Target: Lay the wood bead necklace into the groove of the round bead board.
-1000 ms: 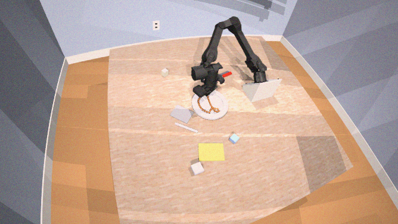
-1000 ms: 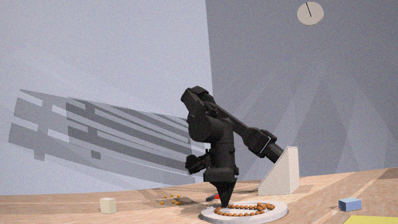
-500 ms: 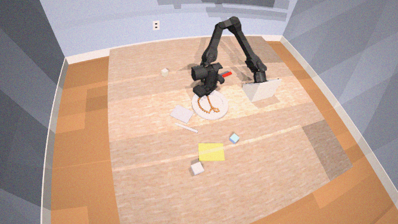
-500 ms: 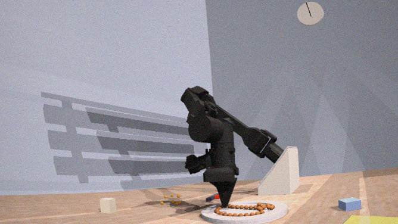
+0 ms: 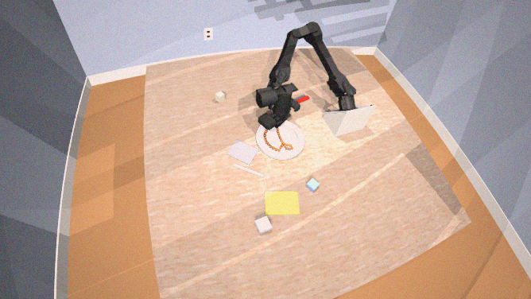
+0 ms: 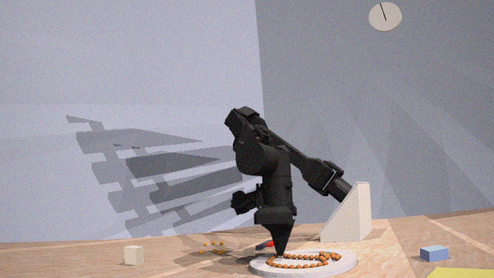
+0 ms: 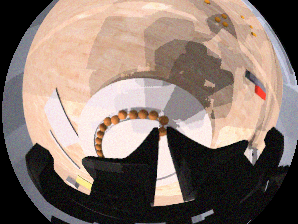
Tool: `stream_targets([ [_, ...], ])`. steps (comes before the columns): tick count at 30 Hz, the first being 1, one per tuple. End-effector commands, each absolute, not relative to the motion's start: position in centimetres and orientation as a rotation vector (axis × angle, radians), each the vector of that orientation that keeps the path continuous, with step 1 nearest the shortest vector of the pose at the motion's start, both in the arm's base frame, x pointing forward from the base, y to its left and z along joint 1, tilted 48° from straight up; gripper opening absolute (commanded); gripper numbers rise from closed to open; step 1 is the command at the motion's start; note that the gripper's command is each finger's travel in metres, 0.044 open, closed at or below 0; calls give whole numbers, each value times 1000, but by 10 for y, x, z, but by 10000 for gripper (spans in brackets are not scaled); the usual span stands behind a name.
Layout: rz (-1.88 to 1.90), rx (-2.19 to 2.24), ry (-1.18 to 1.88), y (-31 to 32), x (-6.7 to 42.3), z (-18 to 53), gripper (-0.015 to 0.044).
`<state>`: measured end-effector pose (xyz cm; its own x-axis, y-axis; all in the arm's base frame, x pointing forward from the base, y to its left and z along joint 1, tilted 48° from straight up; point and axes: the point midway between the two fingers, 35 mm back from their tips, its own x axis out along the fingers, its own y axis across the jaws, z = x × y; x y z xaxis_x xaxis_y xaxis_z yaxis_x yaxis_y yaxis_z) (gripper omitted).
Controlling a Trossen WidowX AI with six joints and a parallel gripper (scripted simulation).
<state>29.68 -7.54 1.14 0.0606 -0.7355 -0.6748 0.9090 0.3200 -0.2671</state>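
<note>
The black parallel-jaw gripper hides its own fingertips from the top view, and the round white bead board's groove is hard to make out. The orange wood bead necklace lies on that board, one end pinched in the narrowly closed gripper. Pale wood-grain bench, blue-grey walls.

Nearly the whole bench top is seen from high overhead in the top view, angled down toward the far wall. A low, near side view is given by the exterior camera, facing the wall corner. The wrist view is taken close, through a fisheye, looking down. The round bead board is shared by all three.
</note>
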Motion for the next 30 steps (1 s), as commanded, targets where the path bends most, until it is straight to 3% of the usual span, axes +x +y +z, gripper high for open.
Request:
stream_targets([
  [1,-1264,255,830,-73,297,14,0],
  [25,-1264,254,830,-87,287,16,0],
  [30,-1260,263,824,-84,290,19,131],
])
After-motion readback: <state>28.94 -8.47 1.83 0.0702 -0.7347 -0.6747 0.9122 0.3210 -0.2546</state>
